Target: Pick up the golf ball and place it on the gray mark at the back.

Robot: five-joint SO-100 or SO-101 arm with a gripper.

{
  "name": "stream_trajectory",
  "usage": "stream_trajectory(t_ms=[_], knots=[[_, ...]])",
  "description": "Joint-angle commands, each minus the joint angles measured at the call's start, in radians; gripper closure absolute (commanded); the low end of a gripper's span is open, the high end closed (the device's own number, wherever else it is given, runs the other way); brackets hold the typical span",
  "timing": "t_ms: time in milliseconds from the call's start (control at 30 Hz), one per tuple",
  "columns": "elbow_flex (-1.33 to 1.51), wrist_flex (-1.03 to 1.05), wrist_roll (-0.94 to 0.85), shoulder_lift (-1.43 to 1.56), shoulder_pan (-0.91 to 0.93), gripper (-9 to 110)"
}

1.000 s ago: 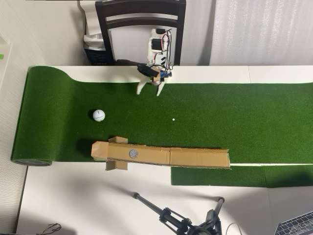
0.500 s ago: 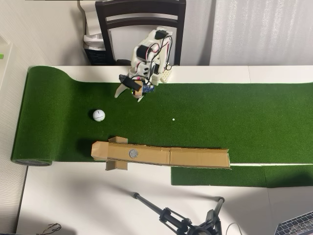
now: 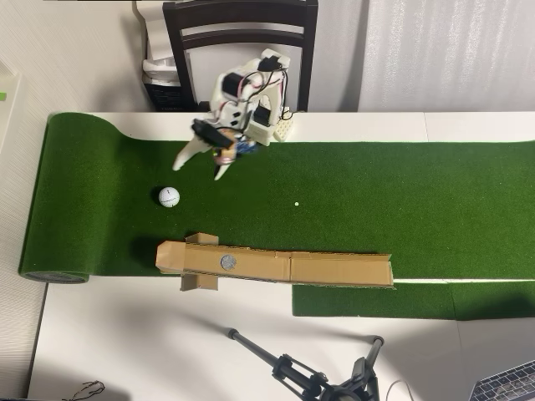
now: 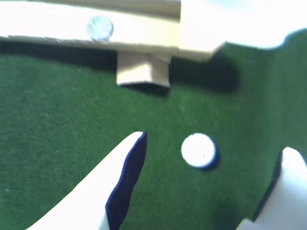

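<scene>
Just short of the golf ball [image 4: 198,150], the gripper [image 4: 213,155] hangs spread and empty; the gray mark [image 3: 227,261] lies beyond. A fingertip could nudge the ball rolling across the turf [image 3: 401,184].

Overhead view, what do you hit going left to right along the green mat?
Golf ball → end effector → gray mark on the cardboard ramp → tiny white dot.

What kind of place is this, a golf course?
Probably a room at home, with a tabletop mini putting setup: a green artificial-turf mat rolled out on a white table, a small white golf ball, and a dark wooden chair behind.
</scene>
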Motion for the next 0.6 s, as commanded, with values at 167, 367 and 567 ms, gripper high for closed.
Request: stream_trajectory(t_ms=[167, 367, 567], knots=[[-0.078, -0.002, -0.002, -0.187, 0.133, 57], [-0.098, 0.110, -0.012, -0.278, 0.210, 57], [-0.284, 0.242, -0.038, -0.311, 0.219, 57]])
